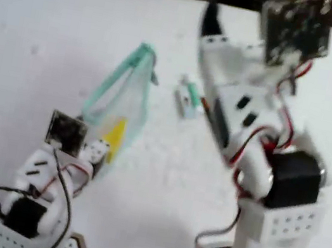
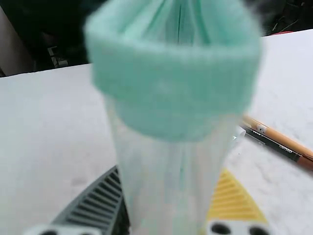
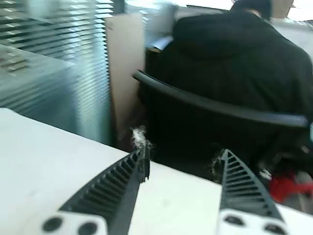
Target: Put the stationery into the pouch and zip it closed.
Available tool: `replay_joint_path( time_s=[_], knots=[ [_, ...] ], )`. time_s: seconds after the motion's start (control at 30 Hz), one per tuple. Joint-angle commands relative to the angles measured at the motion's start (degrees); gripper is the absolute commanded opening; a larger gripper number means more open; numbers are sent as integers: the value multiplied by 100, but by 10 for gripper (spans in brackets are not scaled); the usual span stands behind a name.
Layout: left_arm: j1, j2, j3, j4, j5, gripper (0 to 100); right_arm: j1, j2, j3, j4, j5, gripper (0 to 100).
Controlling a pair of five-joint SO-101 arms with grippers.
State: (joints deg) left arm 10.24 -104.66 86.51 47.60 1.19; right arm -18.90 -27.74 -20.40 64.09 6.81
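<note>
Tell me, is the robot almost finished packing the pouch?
Not yet, it looks early. Done: the left gripper has hold of the pouch. In hand: the right gripper is open and empty, up over the far side of the table. Left: the pencil and the small white and green thing lie on the table outside the pouch, so they must go in, and then the zip must be closed.

So the left arm [image 1: 34, 178] and right arm [image 1: 232, 78] are both rocking white plastic shells with black servo blocks, red and black wires looping around. The right gripper [image 3: 183, 161] is showing black ribbed fingers [image 3: 112, 191]; the left gripper [image 2: 171, 172] is showing one grey, one yellow.
</note>
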Motion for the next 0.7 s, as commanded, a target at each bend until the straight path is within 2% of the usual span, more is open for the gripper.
replay_joint_path(
  time_s=[0.0, 0.1, 0.27, 0.47, 0.57, 0.67],
  knots=[
    [66, 22, -53, -105, 35, 190, 681, 409, -360, 418, 9, 212],
    [57, 22, -53, -105, 35, 189, 1305, 919, -448, 576, 237, 212],
    [57, 22, -53, -105, 35, 189, 1851, 2237, -440, 760, 1389, 212],
    [57, 22, -53, -105, 26, 188, 1868, 4171, -448, 1147, 2154, 212],
    [57, 22, -53, -105, 26, 188, 1745, 4831, -484, 1297, 2699, 212],
    [57, 22, -53, -105, 26, 188, 1613, 5341, -730, 1587, 2910, 212]
  ],
)
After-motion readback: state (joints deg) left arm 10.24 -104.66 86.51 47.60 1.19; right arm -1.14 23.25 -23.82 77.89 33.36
